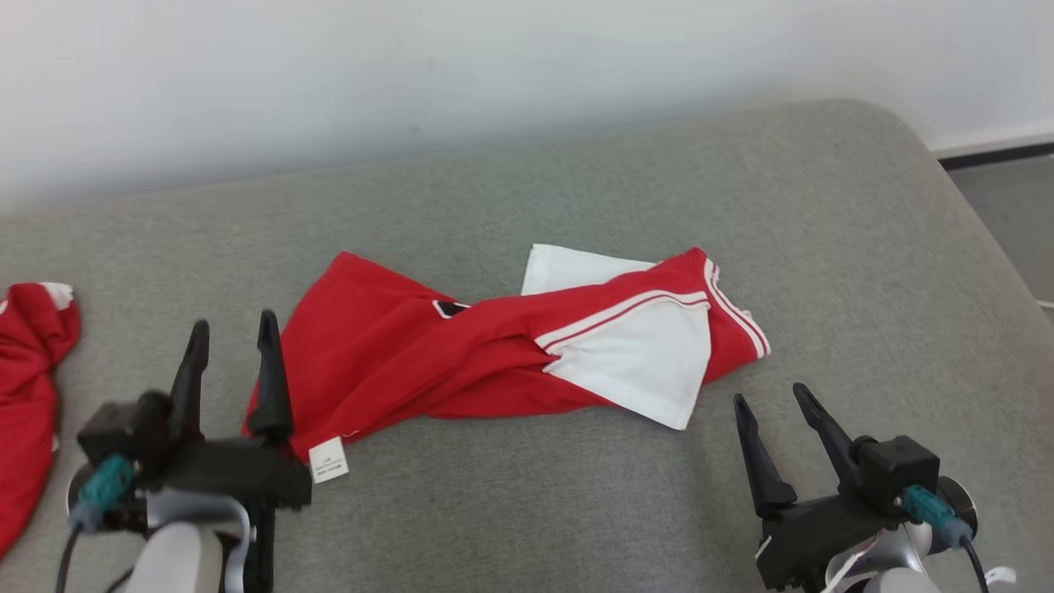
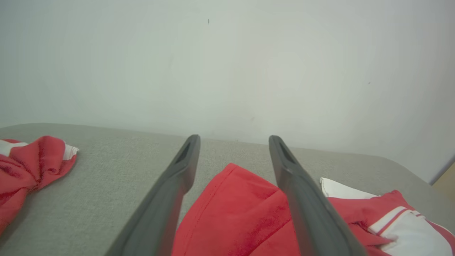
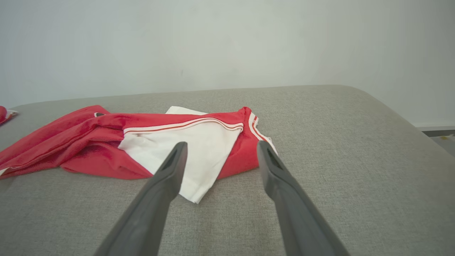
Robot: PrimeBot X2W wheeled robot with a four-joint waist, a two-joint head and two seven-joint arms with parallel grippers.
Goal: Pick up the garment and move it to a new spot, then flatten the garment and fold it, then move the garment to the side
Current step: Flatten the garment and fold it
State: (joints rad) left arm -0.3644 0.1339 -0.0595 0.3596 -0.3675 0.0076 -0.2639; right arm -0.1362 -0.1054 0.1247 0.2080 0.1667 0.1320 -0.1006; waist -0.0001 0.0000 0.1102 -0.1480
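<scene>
You see the red-and-white shirt (image 1: pixel 494 354) lying twisted at mid-frame on the grey cushion (image 1: pixel 823 206), your left end effector (image 1: pixel 234 321) released by its lower-left edge, your right end effector (image 1: pixel 768 394) released lower right of its white sleeve.

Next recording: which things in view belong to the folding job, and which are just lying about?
Job: red-and-white garment, crumpled in the middle of the grey cushion; left hand, open, at its near left corner; right hand, open, just short of its white end.
Lying about: second red garment, at the cushion's far left edge.
</scene>
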